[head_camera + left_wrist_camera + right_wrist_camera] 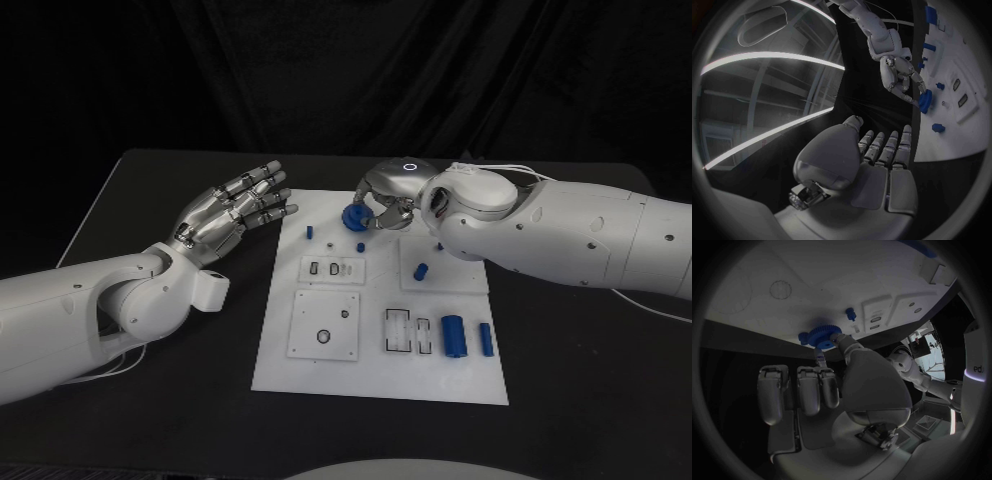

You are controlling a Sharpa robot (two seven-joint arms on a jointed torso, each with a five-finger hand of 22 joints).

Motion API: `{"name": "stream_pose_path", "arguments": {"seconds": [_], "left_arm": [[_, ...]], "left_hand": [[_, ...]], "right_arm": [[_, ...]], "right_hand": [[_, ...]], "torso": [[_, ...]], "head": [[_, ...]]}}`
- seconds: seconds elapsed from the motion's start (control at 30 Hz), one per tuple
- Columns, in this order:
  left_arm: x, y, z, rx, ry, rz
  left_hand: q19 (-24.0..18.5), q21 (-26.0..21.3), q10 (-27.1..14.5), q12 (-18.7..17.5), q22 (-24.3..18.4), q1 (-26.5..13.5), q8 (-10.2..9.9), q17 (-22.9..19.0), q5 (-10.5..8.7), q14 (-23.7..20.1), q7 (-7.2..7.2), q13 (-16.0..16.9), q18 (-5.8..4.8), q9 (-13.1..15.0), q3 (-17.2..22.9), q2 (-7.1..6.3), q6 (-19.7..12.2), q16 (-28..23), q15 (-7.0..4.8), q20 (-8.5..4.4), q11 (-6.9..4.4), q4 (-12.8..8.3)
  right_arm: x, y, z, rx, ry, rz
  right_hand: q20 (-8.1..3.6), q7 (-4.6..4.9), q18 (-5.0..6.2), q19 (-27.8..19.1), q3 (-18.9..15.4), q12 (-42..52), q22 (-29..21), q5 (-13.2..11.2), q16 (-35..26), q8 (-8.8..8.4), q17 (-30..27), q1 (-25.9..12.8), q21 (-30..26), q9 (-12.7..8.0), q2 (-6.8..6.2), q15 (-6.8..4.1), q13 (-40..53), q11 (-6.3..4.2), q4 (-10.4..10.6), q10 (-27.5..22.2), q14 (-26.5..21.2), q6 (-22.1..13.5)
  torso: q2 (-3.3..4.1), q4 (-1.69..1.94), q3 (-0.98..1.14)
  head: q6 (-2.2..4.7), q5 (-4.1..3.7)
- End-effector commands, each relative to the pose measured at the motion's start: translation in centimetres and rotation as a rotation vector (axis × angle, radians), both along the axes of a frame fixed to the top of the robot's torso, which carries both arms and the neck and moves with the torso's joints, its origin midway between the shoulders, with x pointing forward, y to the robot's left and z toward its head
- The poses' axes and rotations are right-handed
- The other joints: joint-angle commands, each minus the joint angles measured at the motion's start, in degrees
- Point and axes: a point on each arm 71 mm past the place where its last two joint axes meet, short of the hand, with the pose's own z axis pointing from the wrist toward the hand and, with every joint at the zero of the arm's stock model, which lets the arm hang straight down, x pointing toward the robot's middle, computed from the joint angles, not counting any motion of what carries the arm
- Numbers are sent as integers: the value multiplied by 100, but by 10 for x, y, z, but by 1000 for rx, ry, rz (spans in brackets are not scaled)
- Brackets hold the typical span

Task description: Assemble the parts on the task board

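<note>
The white task board [378, 375] lies in the middle of the black table. Over its far edge, my right hand [392, 200] pinches a blue gear [353, 216] between thumb and a finger. The right wrist view shows the gear [821, 334] at the fingertips, just off the board's edge [767, 325], near a small blue peg [851, 314]. My left hand [231, 212] hovers flat beside the board's far left corner, fingers spread and holding nothing. From the left wrist, my right hand [901, 75] and the gear [924, 100] appear beyond my left hand [879, 155].
Small blue pegs [307, 232] [420, 270] stand on the board's far half. Two blue cylinders [453, 335] [486, 340] lie near its right edge, beside rectangular slots [397, 330]. A square plate with a hole [323, 325] sits left of them.
</note>
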Motion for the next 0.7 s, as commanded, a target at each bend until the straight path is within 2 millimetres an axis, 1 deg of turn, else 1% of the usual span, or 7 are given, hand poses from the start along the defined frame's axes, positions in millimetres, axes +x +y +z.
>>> {"name": "stream_pose_path", "arguments": {"seconds": [0.03, 0.13, 0.23, 0.27, 0.3, 0.43, 0.7], "left_arm": [[-3, 2, 11, -94, -131, 12], [-3, 2, 11, -94, -131, 10], [-3, 1, 10, -95, -130, 9], [-3, 1, 10, -95, -130, 8], [-3, 1, 10, -95, -129, 8], [-3, 1, 10, -95, -129, 6], [-3, 1, 10, -94, -127, 5]], "left_hand": [[53, 24, 4, -21, 9, -48, -30, 8, 20, 11, 24, 7, -74, -1, 38, -2, 27, 39, 36, -6, 19, 10], [52, 23, 8, -20, 8, -59, -26, 8, 19, 9, 43, 9, -80, 2, 59, -12, 40, 42, 40, -6, 17, 5], [54, 25, 8, -20, 8, -73, -22, 7, 20, 6, 71, 10, -85, 4, 86, -23, 54, 46, 42, -7, 8, 0], [54, 25, 8, -20, 8, -73, -22, 7, 20, 6, 71, 10, -85, 4, 86, -23, 54, 46, 42, -7, 8, 0], [54, 25, 8, -20, 8, -73, -22, 7, 20, 6, 71, 10, -85, 4, 86, -23, 54, 46, 42, -7, 8, 0], [56, 26, 7, -21, 8, -86, -19, 7, 18, 4, 94, 10, -89, 6, 109, -32, 63, 49, 44, -7, -1, -5], [57, 27, 8, -20, 8, -95, -16, 8, 17, 7, 111, 11, -92, 7, 127, -38, 75, 56, 47, -8, -8, -8]], "right_arm": [[1, 0, -3, -32, 16, -16], [1, 0, -4, -41, 23, -18], [1, 1, -5, -46, 28, -16], [1, 2, -5, -46, 28, -16], [1, 2, -5, -47, 29, -15], [1, 4, -6, -46, 29, -10], [2, 6, -7, -46, 27, -9]], "right_hand": [[65, 69, -57, 529, 66, 16, 1437, -76, 15, 193, 1510, -52, -41, 2381, 7, 60, 1506, 61, 3, 610, 613, -191], [90, 144, -46, 504, 127, 16, 1415, -272, 15, -96, 1510, -69, -69, 2201, -16, 77, 1506, 80, 4, 610, 613, -472], [90, 154, -40, 489, 191, 16, 1403, -333, 15, -402, 1510, -73, -87, 1985, -54, 71, 1506, 67, -7, 610, 613, -739], [84, 141, -37, 484, 205, 16, 1399, -403, 15, -538, 1510, -70, -94, 1879, -62, 63, 1506, 55, -14, 610, 613, -891], [79, 133, -37, 484, 207, 16, 1399, -442, 15, -584, 1510, -69, -95, 1835, -64, 58, 1506, 46, -17, 610, 613, -933], [54, 100, -23, 453, 198, 16, 1372, -643, 15, -705, 1510, -61, -133, 1639, -50, 31, 1506, 15, -29, 610, 613, -1115], [42, 95, -14, 431, 202, 16, 1354, -749, 15, -701, 1510, -39, -160, 1539, -10, 19, 1506, 6, -34, 610, 613, -1150]], "torso": [[-2, -10, 2], [-3, -13, 2], [-1, -7, 3], [-1, -6, 3], [-2, -5, 2], [-2, -4, 4], [-4, -3, 1]], "head": [[0, -2], [-4, 2], [-8, -7], [-8, -11], [-9, -14], [-12, -13], [-14, -15]]}}
